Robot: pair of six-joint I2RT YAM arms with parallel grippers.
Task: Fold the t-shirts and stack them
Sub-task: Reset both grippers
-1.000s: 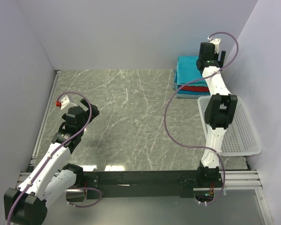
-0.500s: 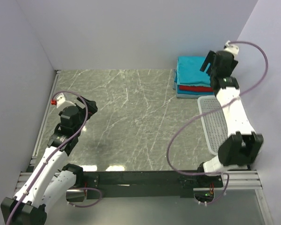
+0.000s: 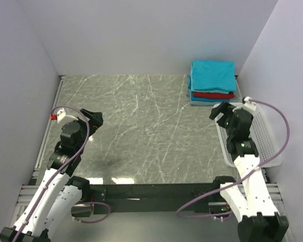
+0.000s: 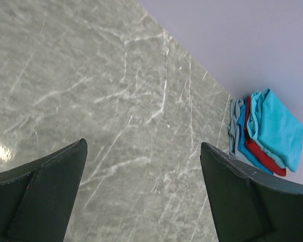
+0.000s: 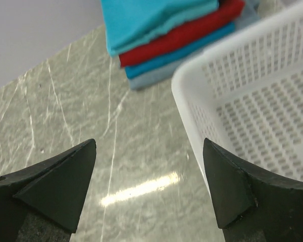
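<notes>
A folded stack of t-shirts (image 3: 212, 83) sits in the upper right of the overhead view, on the far corner of the grey marble-patterned table (image 3: 141, 116) where the back and right walls meet. A turquoise shirt lies on top, with a red one beneath it, then a blue layer and a paler grey-blue one at the bottom. Just below the stack in the frame, along the right edge, lies a white lattice basket (image 3: 266, 138) with nothing visible inside; whether its far rim touches the shirts cannot be told. The right gripper (image 3: 219, 111) hangs at the basket's upper left corner, pointing toward the stack, and its wrist view shows the two dark fingers (image 5: 60, 176) spread wide, with only tabletop, basket rim and the shirt pile between them. At the left of the overhead view, the left gripper (image 3: 93, 117) is raised over bare tabletop, well apart from the shirts. Its own camera shows the jaws likewise wide apart and holding nothing, with the stack small in the right of that frame.
</notes>
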